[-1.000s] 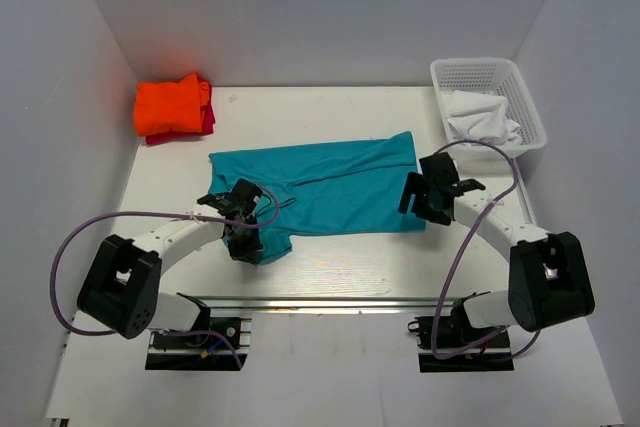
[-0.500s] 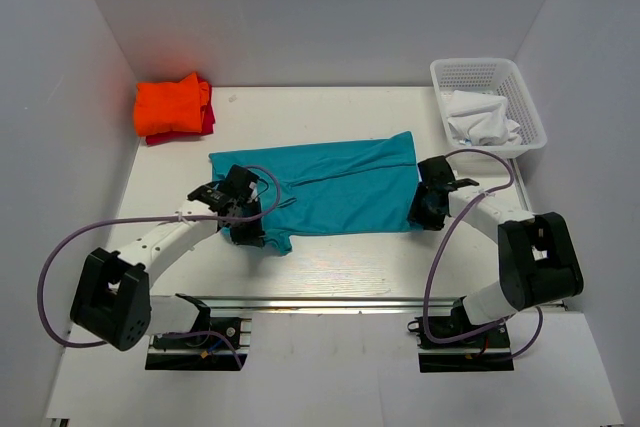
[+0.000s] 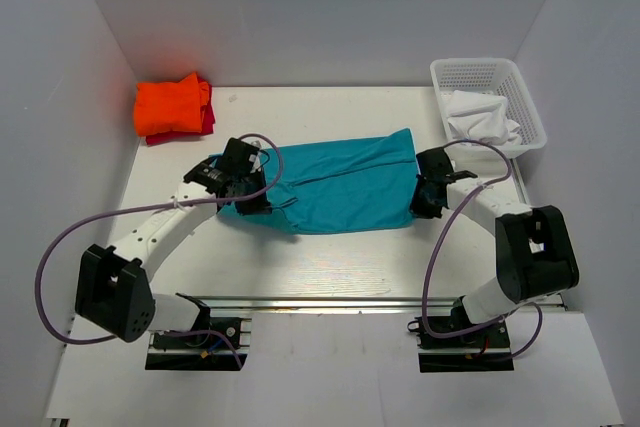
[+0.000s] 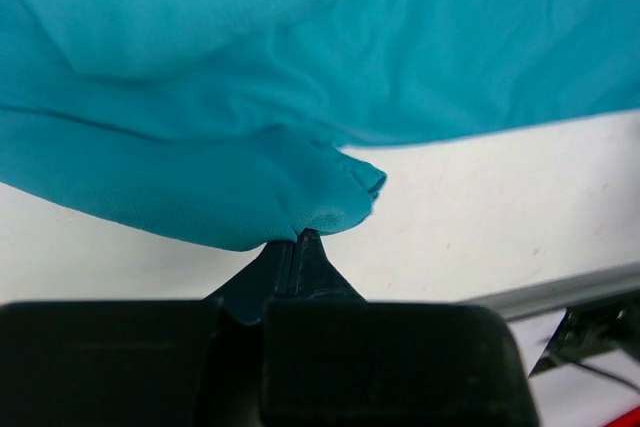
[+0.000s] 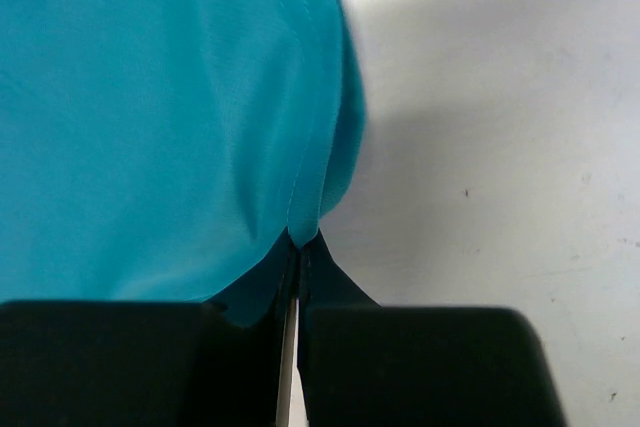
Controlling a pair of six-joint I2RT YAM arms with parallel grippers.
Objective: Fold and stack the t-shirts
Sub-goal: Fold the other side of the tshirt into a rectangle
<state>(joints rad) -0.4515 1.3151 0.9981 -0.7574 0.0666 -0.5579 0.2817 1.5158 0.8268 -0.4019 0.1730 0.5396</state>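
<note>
At the far left corner of the table we see the orange t-shirt lying on the red t-shirt. Only a thin red border shows, so we cannot say how neatly the red one is folded.

Next comes the left gripper. Its jaws are closed on a bunched piece of the teal t-shirt at the near left end of the shirt. In the left wrist view the cloth spreads up and away from the fingertips.

The teal t-shirt lies in the middle of the table, well apart from the orange pile. Its long axis goes from left to right, from one gripper to the other.

At its right end the right gripper is pinched shut on the edge of the cloth, near the corner at the front. Here too the shirt lies beyond the jaws and to their left.

We judge that the coming fold depends on this: each arm holds its own end, and the body of the shirt lies on the far side of both.

At the far right stands the white basket with a white cloth inside.

From above, the left arm covers the left end of the shirt. We cannot find the neck label, and we cannot tell how many layers each gripper holds.
</note>
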